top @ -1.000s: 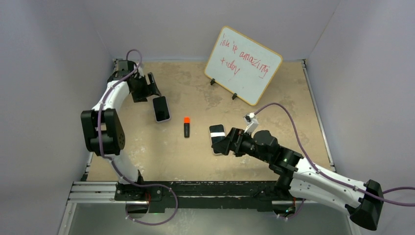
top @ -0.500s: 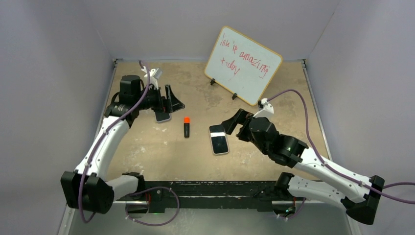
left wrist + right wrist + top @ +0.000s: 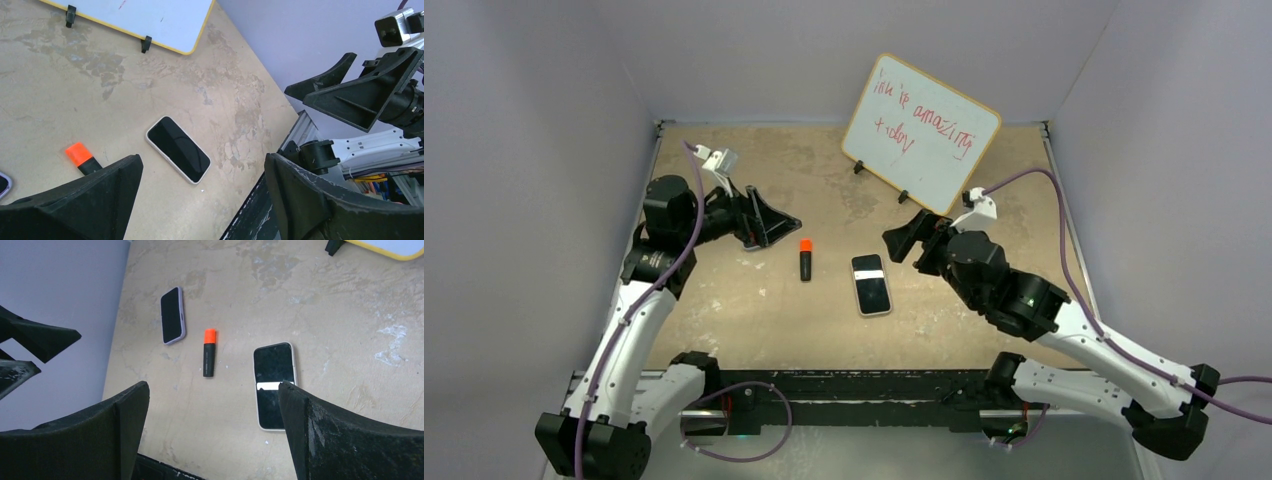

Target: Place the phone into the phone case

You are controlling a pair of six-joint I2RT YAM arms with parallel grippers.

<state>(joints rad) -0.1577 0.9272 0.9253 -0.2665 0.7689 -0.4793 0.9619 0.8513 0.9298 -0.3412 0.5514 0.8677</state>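
Observation:
The phone [image 3: 871, 284] lies flat mid-table, black screen up with a thin pale edge; it also shows in the left wrist view [image 3: 178, 149] and the right wrist view [image 3: 274, 385]. The phone case [image 3: 172, 315] is a lavender-rimmed shell with a dark face, lying flat to the far left; only a sliver of it [image 3: 2, 183] enters the left wrist view. From above, my left gripper [image 3: 774, 222] hovers over the case and hides it, open and empty. My right gripper [image 3: 912, 244] hangs open and empty, raised just right of the phone's far end.
A black marker with an orange cap [image 3: 805, 259] lies between case and phone. A whiteboard with red writing [image 3: 921, 133] leans on stands at the back. Grey walls close in the left, back and right sides. A black rail [image 3: 824, 385] runs along the near edge.
My left arm swung round; its gripper turned toward the centre over the case and opened wider. My right gripper rose higher and moved toward the back of the table, staying open.

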